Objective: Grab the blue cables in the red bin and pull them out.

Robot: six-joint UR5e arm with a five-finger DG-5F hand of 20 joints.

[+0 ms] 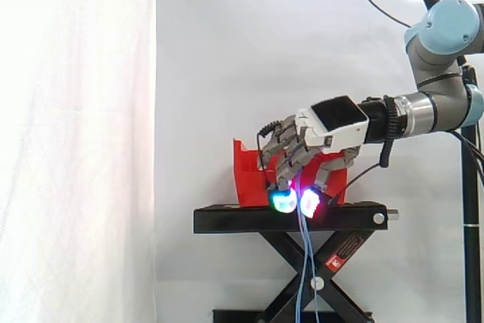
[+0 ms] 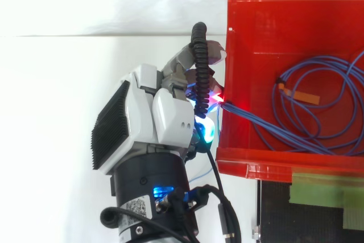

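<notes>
From where I stand the job looks about half done at best. In the side view the hand [image 1: 333, 122] sits in the middle of the frame, in front of the red bin [image 2: 284, 4], its fingers curled downward with the glowing fingertips [image 1: 283, 200] level with the top of the black stand [image 1: 227, 219]. From above, in the left centre of the frame, those curled fingers are closed together on the blue cables [image 2: 267, 124] right at the bin's left wall, pinching the strands where they cross the rim.

What is done: a grip is made, and a length of cable is out, since 2 or so blue strands hang from the fingertips down past the stand toward the bottom of the side view.

What is left: most of it, I would say. The top view shows the bulk of the cable lying in loose loops on the bin floor at the right of the frame, with a small orange tag [image 2: 301, 95] on 1 strand. Only the run between loops and rim looks taut. The hand would have to draw away from the bin a good deal further before the loops clear the wall
</notes>
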